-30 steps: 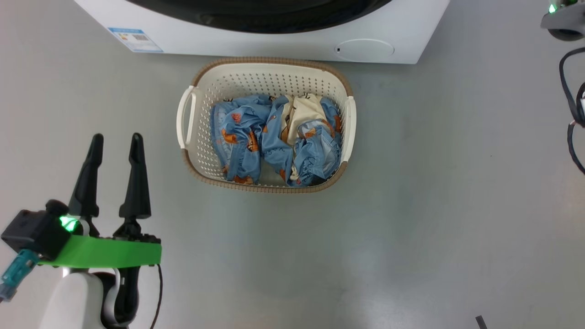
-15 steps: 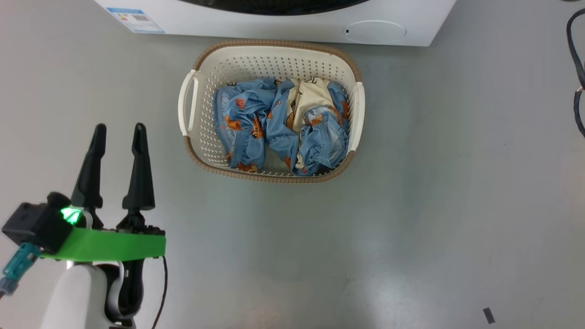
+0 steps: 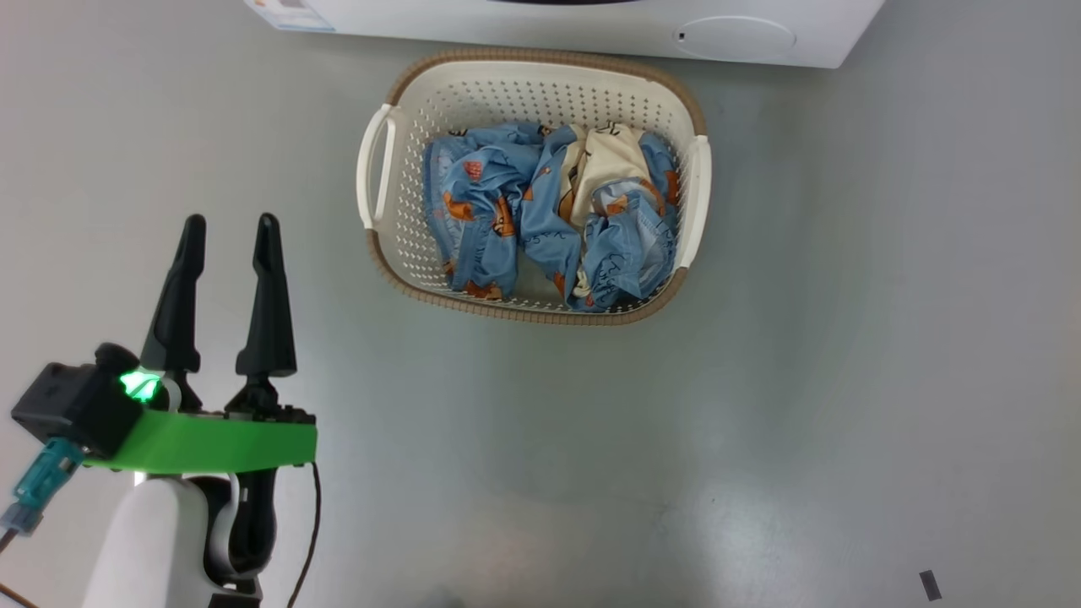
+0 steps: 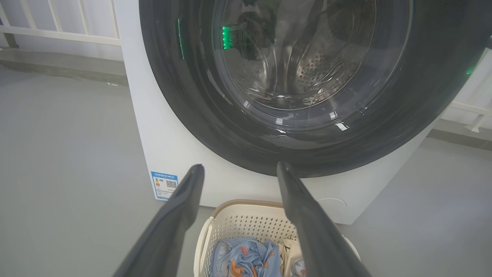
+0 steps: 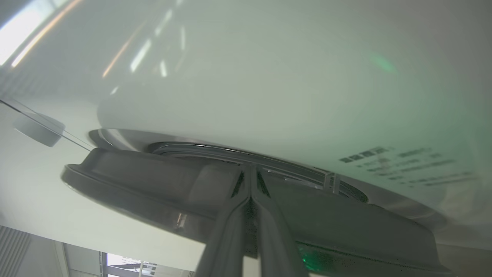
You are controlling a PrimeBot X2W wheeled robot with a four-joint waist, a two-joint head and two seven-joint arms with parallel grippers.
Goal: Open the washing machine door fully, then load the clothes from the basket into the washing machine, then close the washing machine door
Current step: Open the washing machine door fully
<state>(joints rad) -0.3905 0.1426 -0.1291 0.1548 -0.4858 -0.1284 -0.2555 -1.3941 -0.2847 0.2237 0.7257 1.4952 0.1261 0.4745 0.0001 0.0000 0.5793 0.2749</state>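
Cream perforated basket (image 3: pixel 540 93), brown-rimmed, holds crumpled light-blue clothes (image 3: pixel 549 219) on the floor (image 3: pixel 760 380) just before the white washing machine (image 3: pixel 591 25). Left gripper (image 3: pixel 230 221): fingers apart, empty. The left wrist view adds the glossy black washing machine door (image 4: pixel 184 96). The right wrist view adds the right gripper (image 5: pixel 250 169), fingers together at the door's edge. The head camera has shifted since the earlier frames.
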